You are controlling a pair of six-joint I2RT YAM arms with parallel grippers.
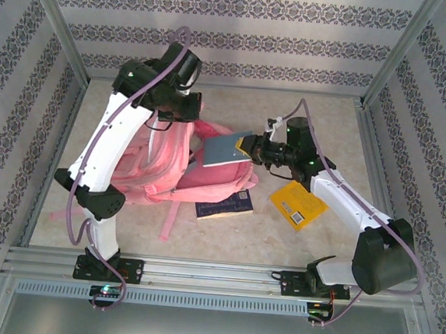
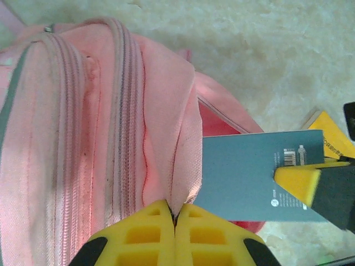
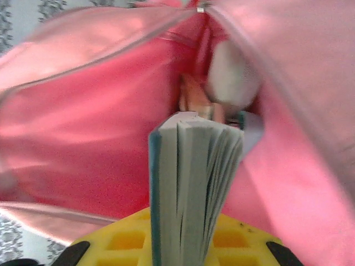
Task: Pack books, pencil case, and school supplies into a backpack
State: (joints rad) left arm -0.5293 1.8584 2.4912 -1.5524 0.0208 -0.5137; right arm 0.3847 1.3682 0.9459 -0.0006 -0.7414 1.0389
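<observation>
While the left end effector (image 2: 175,215) was pinched shut on a fold of the backpack (image 2: 72,138) at its zip edge, holding the mouth agape, the right end effector (image 2: 310,185) gripped a teal notebook (image 2: 244,172) by its outer edge.

Top view: the notebook (image 1: 223,149) sat at frame centre, its leading edge overlapping the pink rim of the backpack (image 1: 165,162). Whether it had crossed the rim could not be told from above.

Right wrist view: the notebook (image 3: 191,177) appeared fore-edge on, pages slightly fanned, pointing into the pink interior. A pale rounded object lay deeper in, too blurred to name.

Step in hand, by judgement: insertion of this notebook into the main compartment. A navy book (image 1: 225,207) lay on the surface (image 1: 335,130) just below the backpack. A yellow book (image 1: 299,204) lay right of centre, apart from it. Neither was yet packed.

The next move would call for a straight push along the notebook's own plane, with release only once it was well inside. The left grip should hold the fabric meanwhile, lest the mouth collapse.
</observation>
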